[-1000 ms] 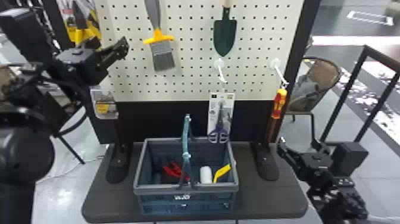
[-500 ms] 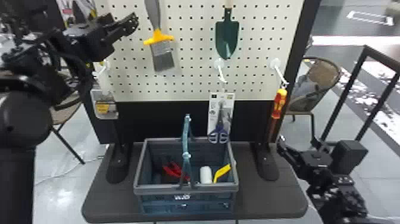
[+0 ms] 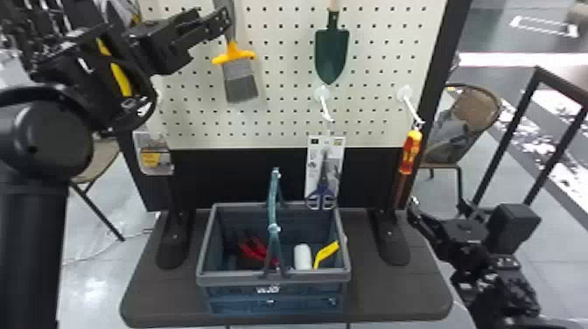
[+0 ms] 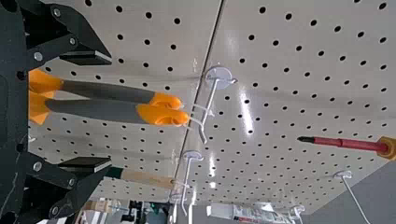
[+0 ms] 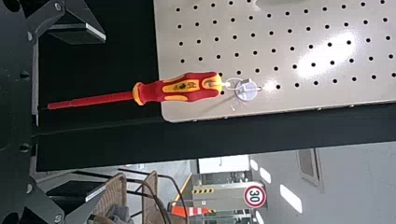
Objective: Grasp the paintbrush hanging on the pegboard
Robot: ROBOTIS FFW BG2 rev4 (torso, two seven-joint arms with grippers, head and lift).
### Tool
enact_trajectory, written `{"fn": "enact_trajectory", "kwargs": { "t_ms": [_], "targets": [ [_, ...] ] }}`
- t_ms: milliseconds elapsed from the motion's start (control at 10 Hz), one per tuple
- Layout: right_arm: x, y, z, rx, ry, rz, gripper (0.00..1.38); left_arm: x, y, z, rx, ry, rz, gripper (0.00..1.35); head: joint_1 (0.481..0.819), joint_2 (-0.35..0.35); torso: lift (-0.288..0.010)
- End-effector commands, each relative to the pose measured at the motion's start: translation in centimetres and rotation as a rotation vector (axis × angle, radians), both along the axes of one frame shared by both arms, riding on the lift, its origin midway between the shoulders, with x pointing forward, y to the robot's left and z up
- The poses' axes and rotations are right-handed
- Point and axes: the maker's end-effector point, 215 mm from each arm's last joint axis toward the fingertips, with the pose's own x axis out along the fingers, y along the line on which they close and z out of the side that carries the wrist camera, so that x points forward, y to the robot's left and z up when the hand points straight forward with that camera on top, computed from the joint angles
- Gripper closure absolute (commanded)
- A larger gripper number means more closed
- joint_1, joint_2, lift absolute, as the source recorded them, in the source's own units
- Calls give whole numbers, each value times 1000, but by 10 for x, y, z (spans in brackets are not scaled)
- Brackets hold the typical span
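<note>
- Fingers of the left gripper [image 3: 221,19] stand partly apart at 11 o'clock of the paintbrush [image 3: 238,72] bristles; the brush hangs on the pegboard [image 3: 372,52], at 9 o'clock from the trowel [image 3: 331,54].
- Best move, I judge: centre the grey handle [image 4: 100,109] between both pads, close squarely, then lift it off the hook [image 4: 205,116].
- Handle top is cut off in the head view; a glossy reflection doubles it in the left wrist view, blurring depth.
- Right gripper [image 3: 418,216], open wider, waits at 4 o'clock of the basket [image 3: 271,275].

Dark table [image 3: 393,302] runs across the bottom of the frame, with a grey-blue basket [image 3: 205,245] sat dead centre on it and the two black feet of the pegboard [image 3: 284,118] planted either side, left foot [image 3: 173,245] and right foot [image 3: 389,245]
</note>
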Motion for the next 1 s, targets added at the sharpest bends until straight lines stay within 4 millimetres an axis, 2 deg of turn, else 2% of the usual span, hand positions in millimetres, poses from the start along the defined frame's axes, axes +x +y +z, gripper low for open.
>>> {"fn": "enact_trajectory", "kwargs": {
  "t_ms": [0,200,900],
  "targets": [
    [1,0,1,-1,-1,0,179,2,-11,5,5,2,-22,495,549,0,-100],
    [2,0,4,-4,-6,1,177,4,-25,5,7,14,-64,493,549,0,-100],
    [6,4,5,-17,-8,15,177,9,-44,3,8,32,-128,495,549,0,-100]
  ]
}}
